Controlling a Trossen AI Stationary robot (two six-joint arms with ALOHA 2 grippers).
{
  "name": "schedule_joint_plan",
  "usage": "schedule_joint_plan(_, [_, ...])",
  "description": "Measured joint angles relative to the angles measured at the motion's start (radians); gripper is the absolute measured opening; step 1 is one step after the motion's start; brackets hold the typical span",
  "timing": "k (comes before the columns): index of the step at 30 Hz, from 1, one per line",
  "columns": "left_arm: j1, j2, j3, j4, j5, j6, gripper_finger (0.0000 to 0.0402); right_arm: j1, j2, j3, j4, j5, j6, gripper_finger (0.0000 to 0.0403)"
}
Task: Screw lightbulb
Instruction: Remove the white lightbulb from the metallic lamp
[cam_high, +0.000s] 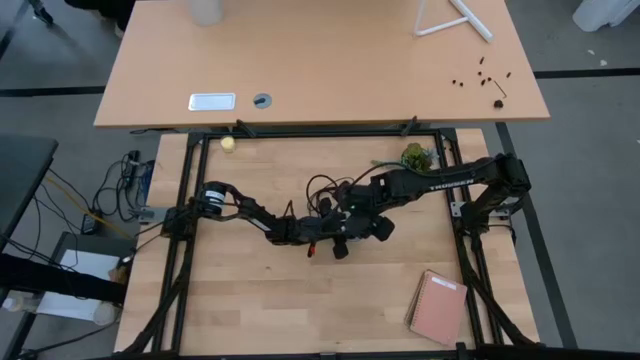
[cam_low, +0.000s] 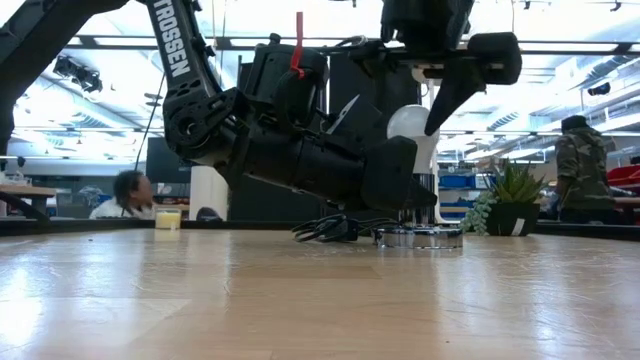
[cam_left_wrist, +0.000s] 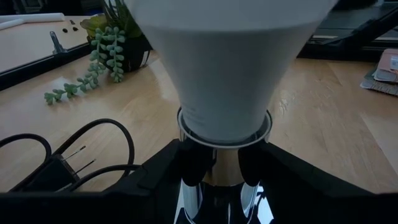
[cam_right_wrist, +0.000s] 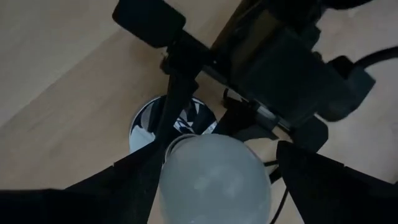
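Note:
The white lightbulb (cam_low: 408, 122) stands upright with its base in the silver socket (cam_low: 418, 237), whose round disc rests on the table. In the high view both arms hide the two. My left gripper (cam_left_wrist: 217, 174) reaches in low and nearly level from the table's left and is part open around the socket under the lightbulb (cam_left_wrist: 230, 62). My right gripper (cam_right_wrist: 214, 186) hangs above, pointing steeply down and open. Its fingers stand on either side of the lightbulb's dome (cam_right_wrist: 214, 177), with a plain gap on one side. My left gripper has the socket's chrome neck (cam_left_wrist: 217, 186) between its two fingers (cam_left_wrist: 191, 168), just below the bulb's base. The fingers come in nearly level from the table's left. The socket stands upright with its disc on the table. Whether my right gripper touches the bulb I cannot tell.
The socket's black cord (cam_left_wrist: 81, 155) loops on the table beside it. A small green plant (cam_high: 415, 155) stands at the far right, a pink notebook (cam_high: 438, 307) lies near right, and a yellowish candle (cam_high: 228, 144) sits far left. People (cam_low: 585, 165) are in the room behind.

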Motion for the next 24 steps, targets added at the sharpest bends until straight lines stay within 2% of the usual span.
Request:
schedule_joint_plan(13, [0.000, 0.000, 0.000, -0.007, -0.001, 0.000, 0.0198, -0.023, -0.075, 0.009, -0.056, -0.053, 0.129, 0.0309])
schedule_joint_plan(19, [0.000, 0.000, 0.000, -0.007, -0.001, 0.000, 0.0198, -0.081, -0.108, -0.033, -0.040, -0.197, 0.223, 0.0302])
schedule_joint_plan(24, [0.000, 0.000, 0.000, -0.007, -0.001, 0.001, 0.0198, -0.101, -0.109, -0.094, 0.030, -0.206, 0.262, 0.0288])
